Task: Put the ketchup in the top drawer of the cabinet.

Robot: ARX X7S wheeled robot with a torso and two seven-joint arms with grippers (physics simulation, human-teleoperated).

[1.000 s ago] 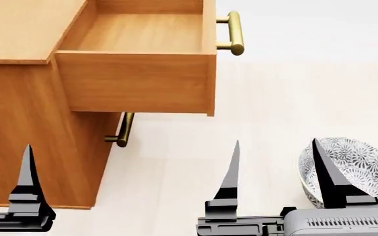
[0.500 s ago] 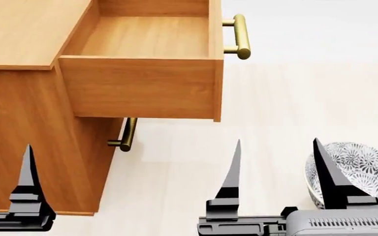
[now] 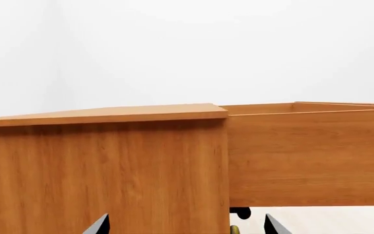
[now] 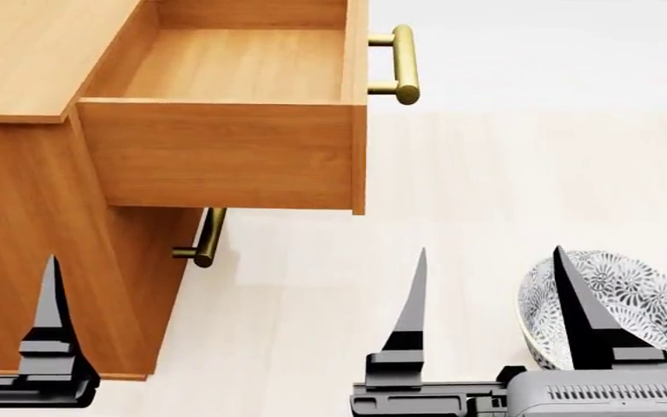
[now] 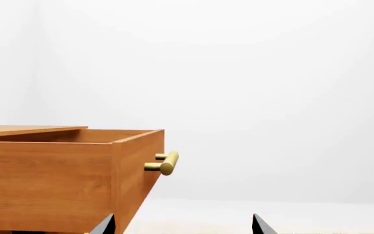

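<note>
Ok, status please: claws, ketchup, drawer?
Left claw and right claw open, empty. Top drawer pulled out, empty. Ketchup not in view. Bowl beside right claw.

Left wrist camera is looking level at the side of the cabinet [image 3: 102, 175], orange-brown wood grain filling most of the frame. Its flat top is showing as a thin overhanging edge, running from the frame's border to the corner where the top drawer [image 3: 310, 156] is sticking out. The drawer is pulled open; its side wall is sitting just below the top's edge, rim visible, inside not visible. Under the drawer's lower edge a brass handle [image 3: 235, 229] is peeking out, with a small dark part above it, too small to identify. Two dark fingertips [image 3: 98, 227] of the left gripper [image 3: 185, 227] are showing well apart, nothing between them. Pale floor is showing under the drawer, plain white wall behind.
</note>
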